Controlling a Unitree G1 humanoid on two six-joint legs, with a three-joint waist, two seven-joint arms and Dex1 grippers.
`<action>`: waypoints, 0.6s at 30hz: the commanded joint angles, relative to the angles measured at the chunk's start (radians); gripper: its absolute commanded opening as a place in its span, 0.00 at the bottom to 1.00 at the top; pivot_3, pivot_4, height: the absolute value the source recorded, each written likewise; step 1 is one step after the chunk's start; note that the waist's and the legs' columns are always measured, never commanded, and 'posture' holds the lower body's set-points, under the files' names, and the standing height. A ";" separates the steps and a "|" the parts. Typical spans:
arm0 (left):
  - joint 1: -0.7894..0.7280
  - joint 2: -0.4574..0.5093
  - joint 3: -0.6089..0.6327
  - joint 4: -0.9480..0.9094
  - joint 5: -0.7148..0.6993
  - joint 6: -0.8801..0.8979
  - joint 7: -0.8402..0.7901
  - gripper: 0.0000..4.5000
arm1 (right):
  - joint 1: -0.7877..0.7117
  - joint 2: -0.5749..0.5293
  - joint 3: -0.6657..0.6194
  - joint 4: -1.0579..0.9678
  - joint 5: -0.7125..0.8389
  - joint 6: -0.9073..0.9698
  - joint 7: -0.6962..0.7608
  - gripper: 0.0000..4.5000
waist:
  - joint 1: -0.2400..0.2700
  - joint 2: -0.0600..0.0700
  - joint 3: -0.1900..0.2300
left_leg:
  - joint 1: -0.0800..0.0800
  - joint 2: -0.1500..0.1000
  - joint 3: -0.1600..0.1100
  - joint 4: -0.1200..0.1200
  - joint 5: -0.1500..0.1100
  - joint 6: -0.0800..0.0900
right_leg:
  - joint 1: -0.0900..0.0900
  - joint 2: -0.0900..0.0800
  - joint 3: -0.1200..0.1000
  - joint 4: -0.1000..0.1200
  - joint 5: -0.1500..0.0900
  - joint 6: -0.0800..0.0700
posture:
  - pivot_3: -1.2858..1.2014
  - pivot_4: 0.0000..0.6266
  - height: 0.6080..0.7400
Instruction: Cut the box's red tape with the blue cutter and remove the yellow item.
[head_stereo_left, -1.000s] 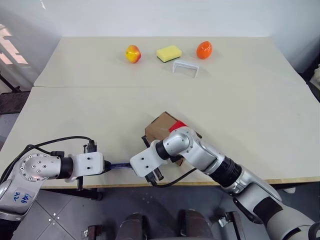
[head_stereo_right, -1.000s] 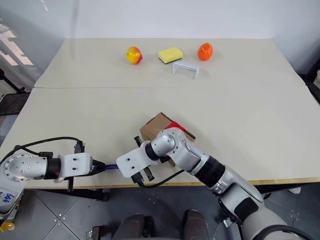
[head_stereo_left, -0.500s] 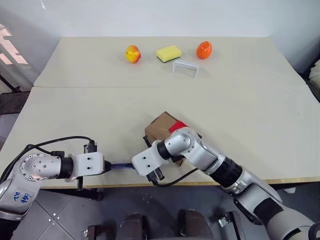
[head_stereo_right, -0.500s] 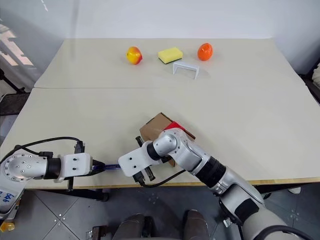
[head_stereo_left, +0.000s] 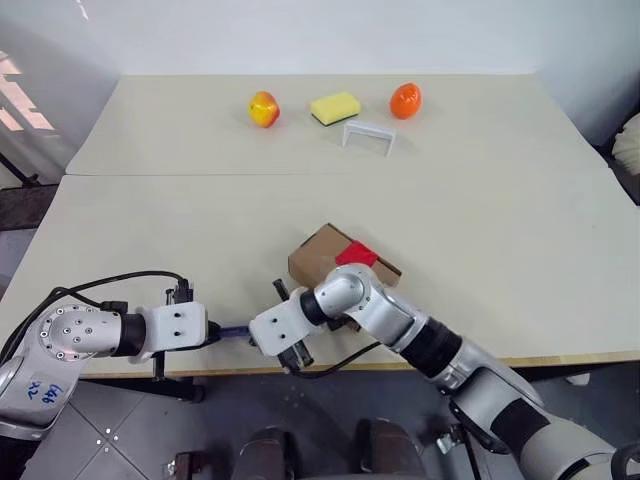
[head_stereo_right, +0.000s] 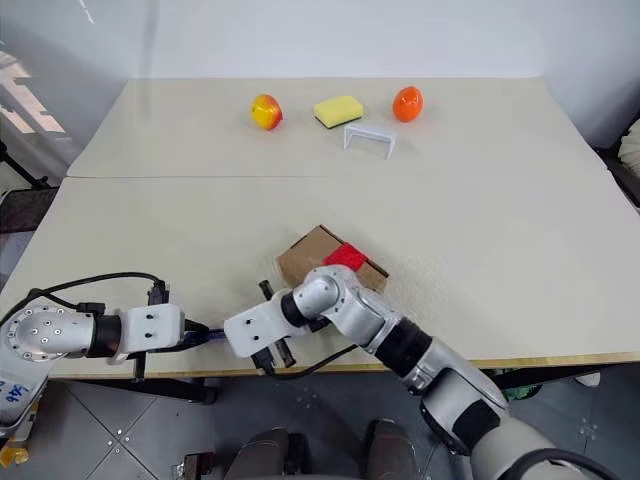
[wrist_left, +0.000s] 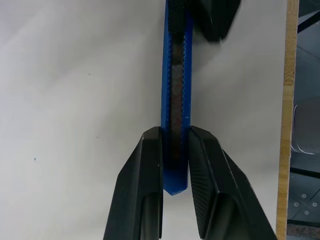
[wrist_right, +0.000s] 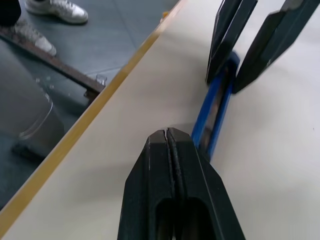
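Note:
The box (head_stereo_left: 318, 256), a small brown carton with red tape (head_stereo_left: 356, 253) across its top, lies near the table's front edge. Left of it, my left gripper (wrist_left: 175, 134) is shut on one end of the blue cutter (wrist_left: 175, 95), which is held just above the table (head_stereo_left: 232, 331). My right gripper (wrist_right: 167, 133) is shut with nothing in it, and its tip sits right beside the cutter's other end (wrist_right: 212, 112). From the left wrist, a black right finger (wrist_left: 212, 17) appears to touch the cutter. The yellow item is hidden.
Along the table's far side stand a red-yellow apple (head_stereo_left: 264, 108), a yellow sponge (head_stereo_left: 336, 107), an orange-red rounded object (head_stereo_left: 405, 100) and a small white frame (head_stereo_left: 368, 135). The table's front edge (head_stereo_left: 560, 358) runs just below both grippers.
My right gripper has moved left and down, away from the box and up to the cutter's free end, so more of the box top shows. The left gripper and cutter stayed put.

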 joint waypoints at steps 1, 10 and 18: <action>0.022 0.006 -0.045 -0.020 0.006 0.009 -0.028 0.12 | -0.014 -0.017 -0.056 -0.064 0.025 0.051 0.014 0.01 | 0.000 0.000 0.000 | 0.000 0.000 0.000 0.000 0.000 0.000 | 0.000 0.000 0.000 0.000 0.000 0.000 | 0.52 0.24 1.00; 0.018 0.010 -0.055 -0.029 0.003 0.044 -0.031 0.12 | -0.011 -0.160 -0.099 -0.247 0.049 0.106 0.102 0.01 | 0.000 0.000 0.000 | -0.001 0.000 -0.001 -0.001 -0.001 0.000 | 0.000 0.000 0.000 -0.001 0.000 0.000 | 0.52 0.24 1.00; 0.011 0.010 -0.061 -0.036 0.005 0.058 -0.034 0.12 | 0.006 -0.165 -0.073 -0.210 0.021 0.078 0.084 0.01 | 0.001 0.000 0.000 | -0.001 -0.001 0.000 0.000 -0.001 0.000 | 0.000 0.000 0.000 -0.001 0.000 0.000 | 0.52 0.24 1.00</action>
